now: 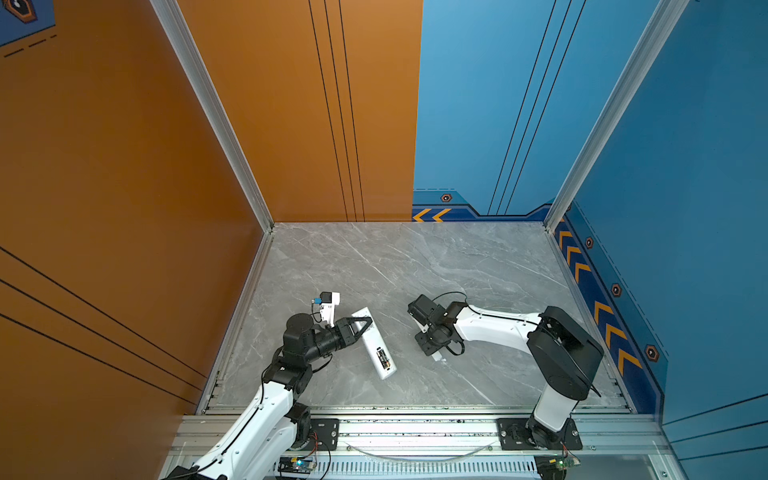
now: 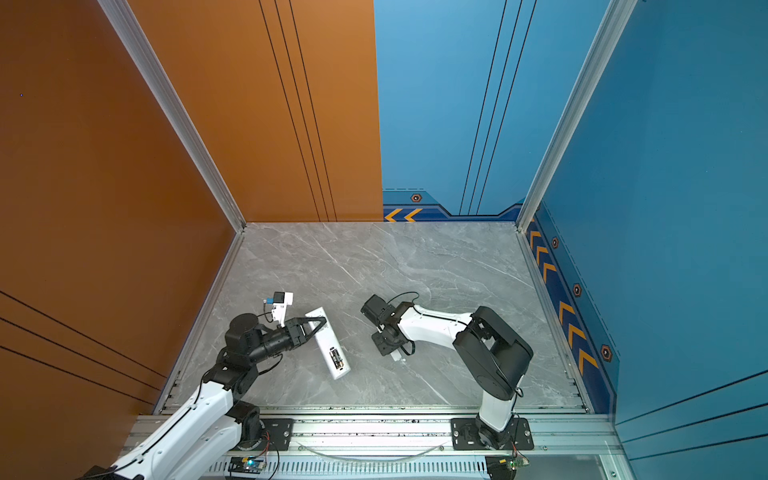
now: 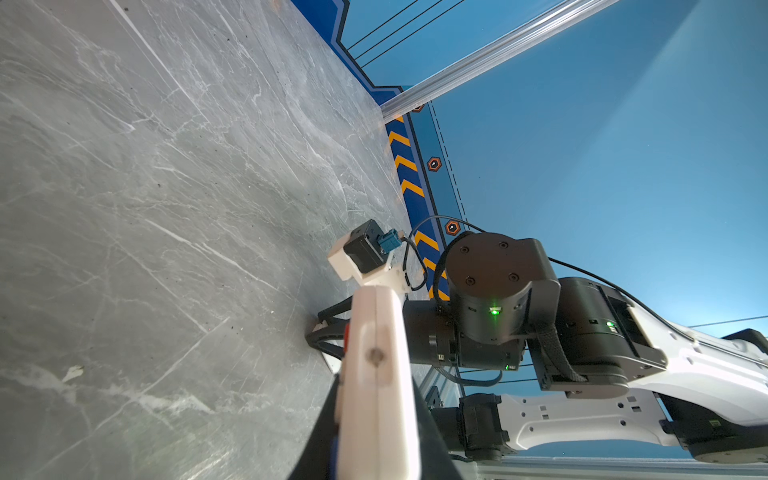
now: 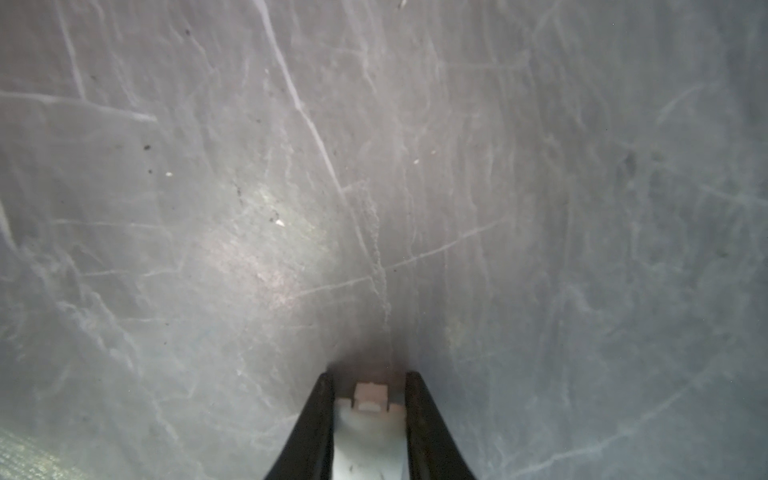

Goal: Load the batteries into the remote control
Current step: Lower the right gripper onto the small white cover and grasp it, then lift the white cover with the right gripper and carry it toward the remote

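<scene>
Now you have the left gripper clamped shut on the far end of the remote, which is back-up above the table with both batteries in its open bay, while your right gripper opens around the small white cover down by the table.

The grey marble tabletop is below the white remote control, held diagonally.

Top views bright, R wrist dim, blurry
</scene>
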Robot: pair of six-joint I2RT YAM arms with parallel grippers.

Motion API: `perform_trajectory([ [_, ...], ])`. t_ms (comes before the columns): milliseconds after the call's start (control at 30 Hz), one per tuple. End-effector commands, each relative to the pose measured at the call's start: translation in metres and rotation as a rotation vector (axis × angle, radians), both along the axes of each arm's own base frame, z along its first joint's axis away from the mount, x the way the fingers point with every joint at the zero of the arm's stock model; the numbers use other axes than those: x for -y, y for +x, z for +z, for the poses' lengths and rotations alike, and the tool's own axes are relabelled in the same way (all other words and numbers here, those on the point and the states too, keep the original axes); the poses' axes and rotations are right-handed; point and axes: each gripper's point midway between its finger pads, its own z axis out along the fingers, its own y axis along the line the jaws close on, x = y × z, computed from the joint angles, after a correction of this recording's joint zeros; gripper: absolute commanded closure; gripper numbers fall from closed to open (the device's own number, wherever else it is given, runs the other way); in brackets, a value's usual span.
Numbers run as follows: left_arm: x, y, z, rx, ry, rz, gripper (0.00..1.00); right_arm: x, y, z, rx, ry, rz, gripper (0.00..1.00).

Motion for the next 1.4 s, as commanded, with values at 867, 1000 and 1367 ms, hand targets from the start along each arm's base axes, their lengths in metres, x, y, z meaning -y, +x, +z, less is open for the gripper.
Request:
perform_trajectory([
  [867, 0.001, 0.0, 0.001, 0.02, 0.007, -0.002, 1.0, 0.019, -0.013, -0.008, -0.033, -0.104, 0.0, 0.76],
  [1000, 0.001, 0.0, 0.001, 0.021, 0.008, -0.001, 1.0, 0.015, -0.011, -0.001, -0.013, -0.098, 0.011, 0.78],
  [1367, -0.002, 0.002, 0.002, 0.031, 0.015, 0.017, 1.0, 0.001, -0.009, 0.043, 0.082, 0.003, 0.015, 0.83],
])
